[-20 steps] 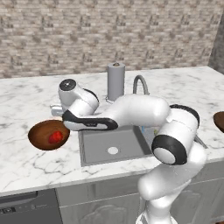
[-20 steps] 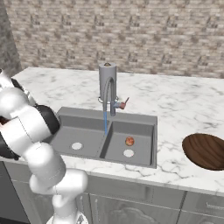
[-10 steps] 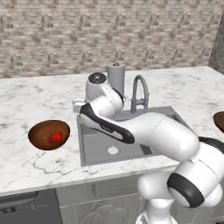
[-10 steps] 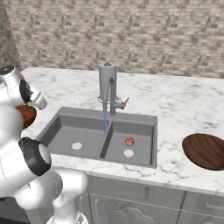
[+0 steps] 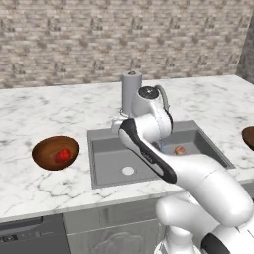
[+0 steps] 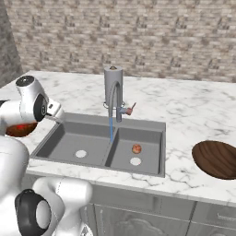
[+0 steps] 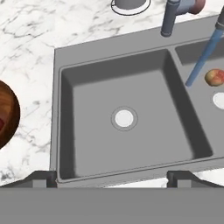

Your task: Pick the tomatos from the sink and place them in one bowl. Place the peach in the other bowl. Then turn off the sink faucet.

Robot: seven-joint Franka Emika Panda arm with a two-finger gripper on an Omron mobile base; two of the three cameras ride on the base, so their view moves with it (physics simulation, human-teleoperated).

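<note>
The gripper [image 7: 112, 177] is standing with its jaws spread wide apart, holding nothing and touching nothing; in the hand view its two dark fingertips [image 7: 43, 178] are rising at the bottom, one near each side, with the sink's near rim running between them. The hand is hovering above the left basin of the grey metal sink [image 7: 65, 113], looking down at the round white drain [image 7: 124, 118] in its floor.

The peach [image 7: 215, 77] is lying in the right basin, just beside that basin's drain; it is showing as a small round fruit, pinkish-orange with a paler tan patch. In the right base view the peach [image 6: 136, 149] is sitting just behind the drain of the right basin.

Water is running: a thin blue stream [image 6: 111, 129] is falling from the gooseneck faucet [image 6: 115, 99] into the sink near the divider. A grey upright cylinder [image 5: 130, 92] is standing behind the faucet.

On the counter [image 5: 44, 111] to the left of the sink, a reddish-brown wooden bowl [image 5: 55, 152] is holding one or more red tomatos; I cannot tell how many. The second wooden bowl [image 6: 215, 159] is sitting on the counter to the right of the sink.
</note>
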